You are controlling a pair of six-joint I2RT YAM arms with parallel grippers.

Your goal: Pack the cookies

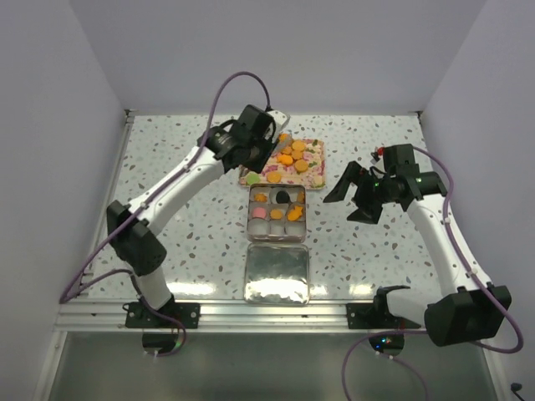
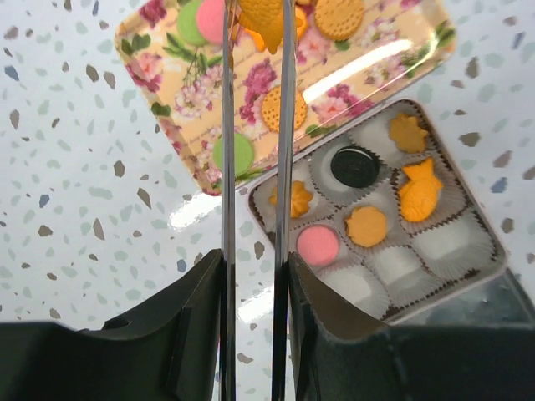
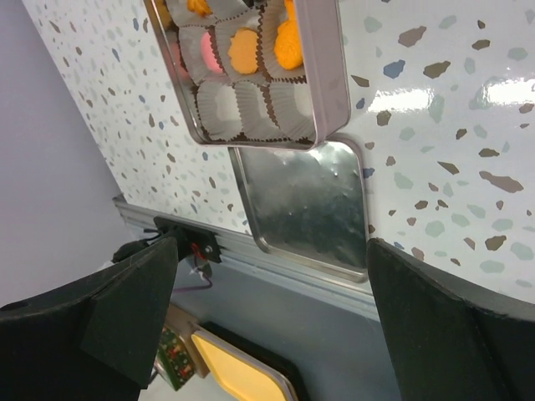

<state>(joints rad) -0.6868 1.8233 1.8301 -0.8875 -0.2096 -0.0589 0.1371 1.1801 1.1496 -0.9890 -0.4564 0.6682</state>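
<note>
Bright, even overhead light; faint shadows. Glare patches on the table (image 1: 167, 167) just left and right of the metal lid (image 1: 276, 271), which also glints.

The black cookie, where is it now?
The black cookie lies in the tin, middle cup of the far row in the top view, between two orange cookies.

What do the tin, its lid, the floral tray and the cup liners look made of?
Tin: likely thin sheet metal, with a satin silver wall and a rolled rim.
Lid: the same metal, bare inside facing up, giving blurry mirror-like reflections.
Tray: glossy floral print with sharp glare streaks. It could be lacquered metal or melamine; can't tell.
Liners: white matte pleated cups, probably paper.
</note>
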